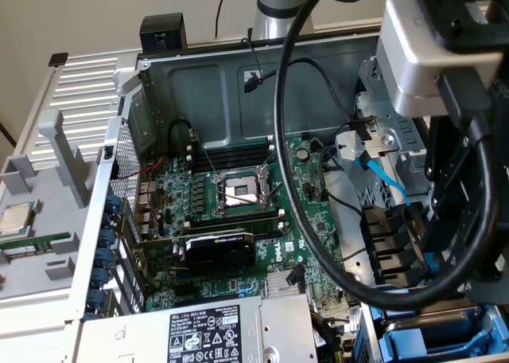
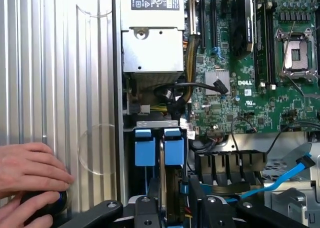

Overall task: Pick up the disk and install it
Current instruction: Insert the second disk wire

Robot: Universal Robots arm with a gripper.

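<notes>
Insertion of the disk [image 2: 170, 195], a flat silver metal drive seen edge-on in a blue plastic carrier, into the drive bay of the open grey desktop computer case [image 1: 207, 84]. In the wrist view the black two-fingered gripper [image 2: 172, 208] has its fingers drawn in narrow on either side of the drive, holding it on edge, the carrier's two blue tabs [image 2: 143, 147] pointing toward the silver power-supply box [image 2: 152, 48]. For a clean seat, the carrier probably needs to stay square to the bay rails and clear of the black cable bundle [image 2: 172, 95] just beyond the tabs and of the light blue data cable [image 2: 280, 180] beside it. A person's hand [image 2: 30, 173] rests on the ribbed silver side panel [image 2: 60, 78], well apart from the bay. Legible writing: "DELL" on the green motherboard [image 2: 244, 83]; the power-supply label's small print cannot be read.
</notes>
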